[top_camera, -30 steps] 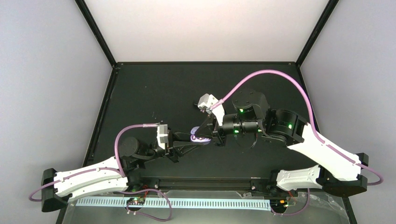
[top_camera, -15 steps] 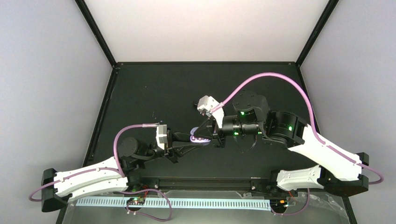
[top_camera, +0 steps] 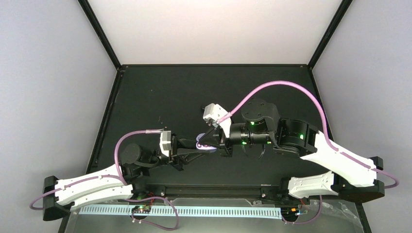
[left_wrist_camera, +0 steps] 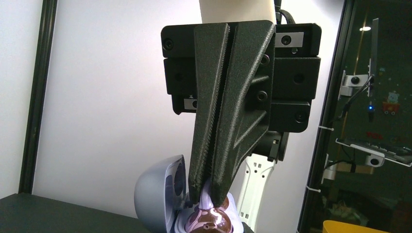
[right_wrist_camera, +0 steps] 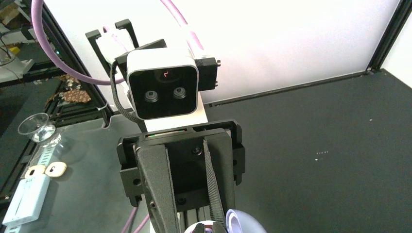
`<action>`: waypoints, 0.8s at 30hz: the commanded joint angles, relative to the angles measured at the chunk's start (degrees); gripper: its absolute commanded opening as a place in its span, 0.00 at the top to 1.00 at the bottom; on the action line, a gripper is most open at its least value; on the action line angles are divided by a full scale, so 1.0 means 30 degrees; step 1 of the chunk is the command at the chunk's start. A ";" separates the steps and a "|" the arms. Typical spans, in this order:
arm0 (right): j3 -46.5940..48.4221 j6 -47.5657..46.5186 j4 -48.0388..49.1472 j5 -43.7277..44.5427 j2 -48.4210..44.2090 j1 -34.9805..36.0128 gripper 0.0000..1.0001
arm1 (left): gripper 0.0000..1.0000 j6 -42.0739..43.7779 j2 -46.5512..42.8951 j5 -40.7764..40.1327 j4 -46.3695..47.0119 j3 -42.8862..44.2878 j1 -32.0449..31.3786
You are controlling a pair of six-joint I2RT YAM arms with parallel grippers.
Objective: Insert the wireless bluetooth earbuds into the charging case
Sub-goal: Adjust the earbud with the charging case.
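Your left pincer [top_camera: 195, 149] is closed around the charging case [left_wrist_camera: 154, 196] and holds it open over the worktop [top_camera: 160, 92], near the front middle. Your right pincer [left_wrist_camera: 206, 190] stands over the case with its two fingers pressed together on one small lavender earbud [left_wrist_camera: 210, 201]. This earbud is right at the pale inside of the case, but I cannot tell if it already sits in a socket.

Left arm [top_camera: 92, 184], right arm [top_camera: 340, 162]: white shells, black joints. Green LEDs [top_camera: 252, 124] behind the right wrist. Lavender cables [right_wrist_camera: 182, 22]; black ribbed fingers [left_wrist_camera: 245, 97], screwed mounts.
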 commanded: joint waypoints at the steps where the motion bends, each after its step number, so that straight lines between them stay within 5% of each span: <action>1: -0.1383 0.0105 0.0163 0.0374 0.0064 0.0538 0.99 | 0.98 0.0014 -0.0466 -0.0485 0.2004 0.0626 -0.0089; 24: -0.3926 0.2137 0.4838 0.1528 -0.0987 0.1447 0.99 | 0.99 0.0236 -0.0724 -0.1078 0.2743 -0.0072 -0.0098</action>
